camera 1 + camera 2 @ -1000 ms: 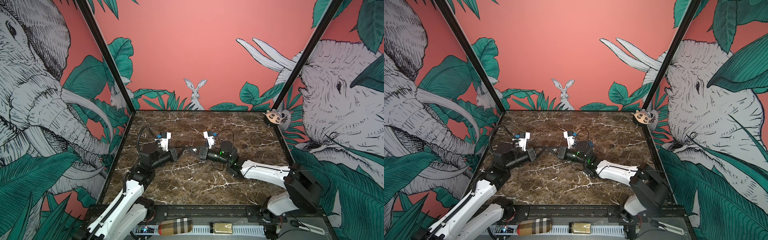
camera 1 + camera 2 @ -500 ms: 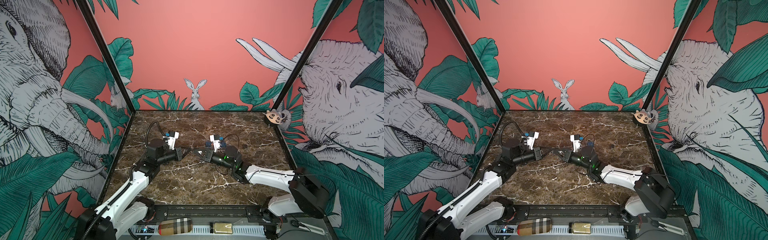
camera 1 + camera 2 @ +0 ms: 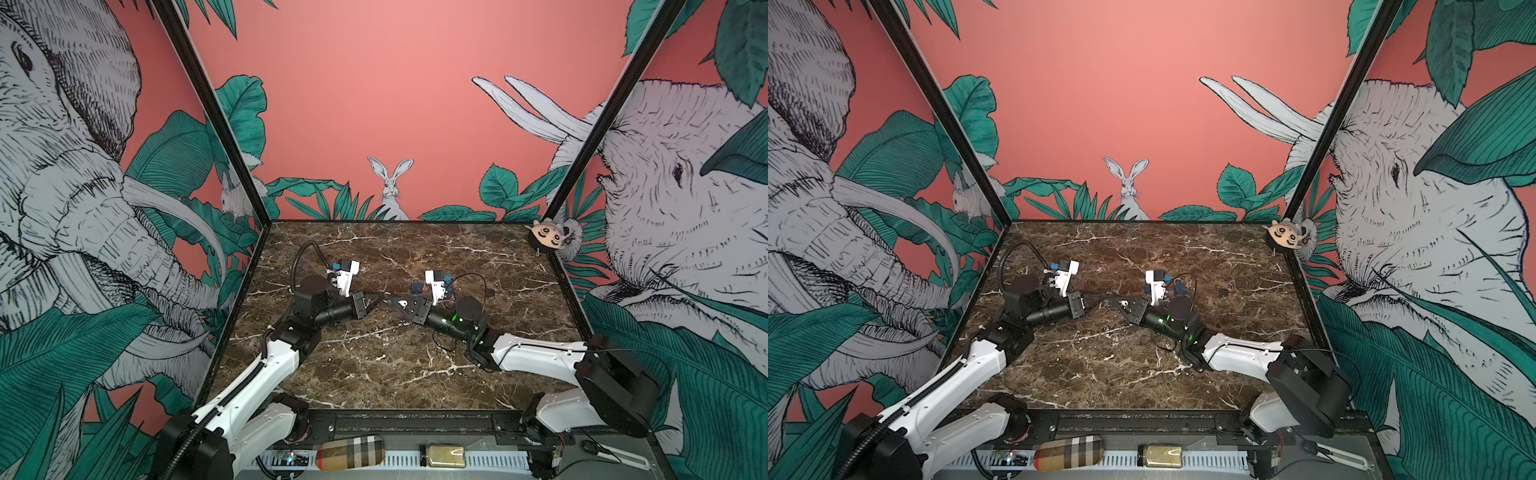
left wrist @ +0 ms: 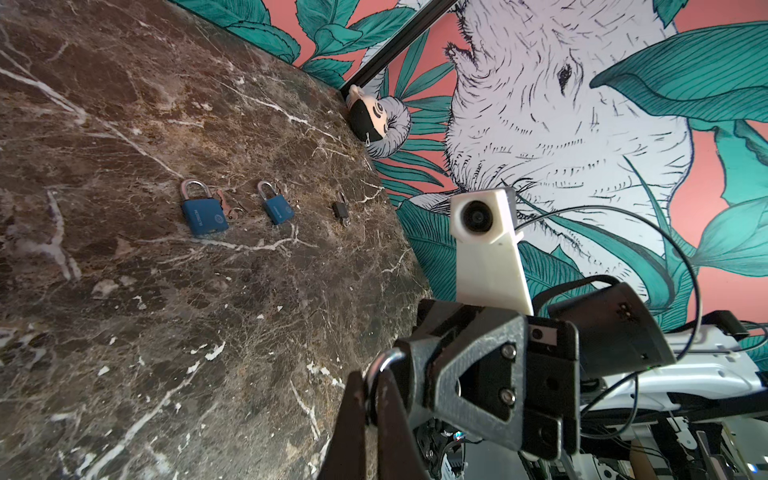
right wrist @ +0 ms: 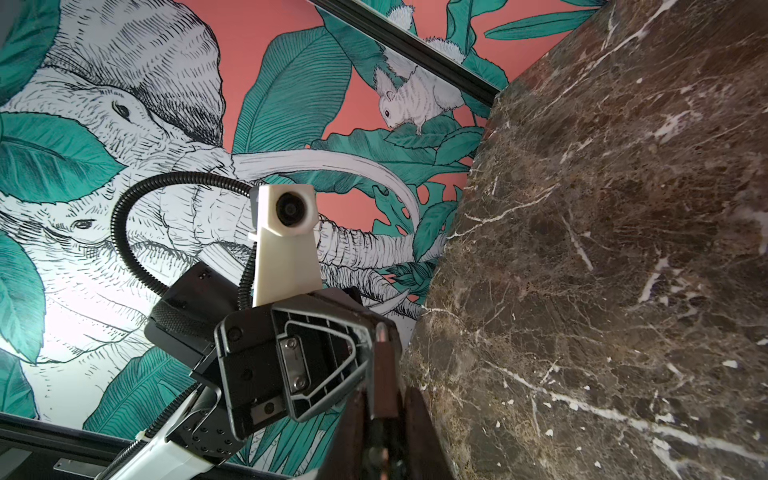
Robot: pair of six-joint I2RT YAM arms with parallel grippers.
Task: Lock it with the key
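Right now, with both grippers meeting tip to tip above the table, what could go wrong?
1. The left gripper and right gripper nearly touch and could collide.
2. The metal loop seems pinched only at the tips and may slip.
3. The padlocks lie well below the right arm; it could sweep them only if it came down.
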